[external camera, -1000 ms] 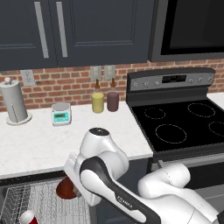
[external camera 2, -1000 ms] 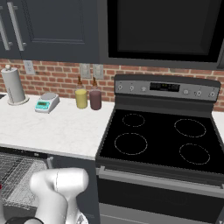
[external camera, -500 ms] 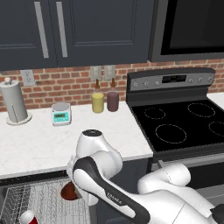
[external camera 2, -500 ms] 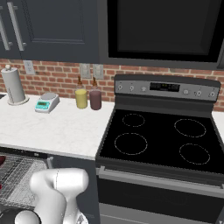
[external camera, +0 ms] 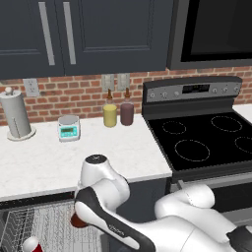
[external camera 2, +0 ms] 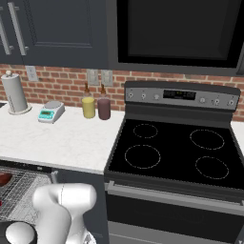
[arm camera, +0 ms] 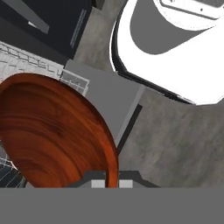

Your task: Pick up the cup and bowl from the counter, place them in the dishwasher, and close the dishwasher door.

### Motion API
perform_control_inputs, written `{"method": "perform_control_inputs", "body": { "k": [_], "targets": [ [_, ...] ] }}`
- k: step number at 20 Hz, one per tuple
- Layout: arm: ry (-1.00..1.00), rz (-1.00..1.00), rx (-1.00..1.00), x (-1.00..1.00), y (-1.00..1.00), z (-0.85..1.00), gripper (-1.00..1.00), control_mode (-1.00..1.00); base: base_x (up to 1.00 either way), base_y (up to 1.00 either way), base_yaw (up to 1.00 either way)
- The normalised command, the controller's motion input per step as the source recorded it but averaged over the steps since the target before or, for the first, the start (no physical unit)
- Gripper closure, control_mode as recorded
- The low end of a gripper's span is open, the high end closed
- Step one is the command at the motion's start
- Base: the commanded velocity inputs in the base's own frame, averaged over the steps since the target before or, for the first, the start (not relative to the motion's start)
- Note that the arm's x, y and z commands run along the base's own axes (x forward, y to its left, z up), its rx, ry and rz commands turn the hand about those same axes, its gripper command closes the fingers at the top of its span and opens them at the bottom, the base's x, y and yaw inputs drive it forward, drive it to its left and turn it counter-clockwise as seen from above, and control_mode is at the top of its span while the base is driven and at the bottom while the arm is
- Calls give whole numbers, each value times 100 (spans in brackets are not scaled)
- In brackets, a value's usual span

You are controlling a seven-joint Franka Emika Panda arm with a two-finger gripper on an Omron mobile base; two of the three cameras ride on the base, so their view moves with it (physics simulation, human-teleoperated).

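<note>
The bowl point(arm camera: 52, 131), a dark reddish-brown dish, is large in the hand view, and my gripper point(arm camera: 112, 183) is shut on its rim. In the left base view the bowl point(external camera: 78, 220) peeks out from behind my arm, over the dishwasher's pulled-out grey wire rack point(external camera: 47, 227). The red cup point(external camera: 30, 244) stands in that rack at the lower left. A flat grey panel point(arm camera: 105, 98) beside the rack point(arm camera: 26, 61) looks like the lowered dishwasher door. The white counter point(external camera: 49, 160) runs above the rack.
On the counter stand a paper-towel holder point(external camera: 17, 117), a small scale point(external camera: 69, 128), a yellow bottle point(external camera: 110, 114) and a purple bottle point(external camera: 127, 112). The black stove top point(external camera: 206, 142) lies to the right. Dark cabinets hang above. Grey floor point(arm camera: 175, 144) shows under the hand.
My arm has sunk slightly, carrying the bowl a little lower over the rack. The cup has stayed put.
</note>
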Motion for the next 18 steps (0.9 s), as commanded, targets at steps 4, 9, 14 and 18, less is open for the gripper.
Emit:
{"method": "perform_control_inputs", "body": {
  "k": [4,9,14,18],
  "targets": [
    [0,0,-6,15,0,-70,100,-100,0,0,0],
    [2,0,-3,20,0,-63,100,-100,0,0,0],
    [6,0,-3,30,1,-58,100,-100,0,0,0],
    [9,1,-4,36,6,-50,100,-100,0,0,0]
  ]
}}
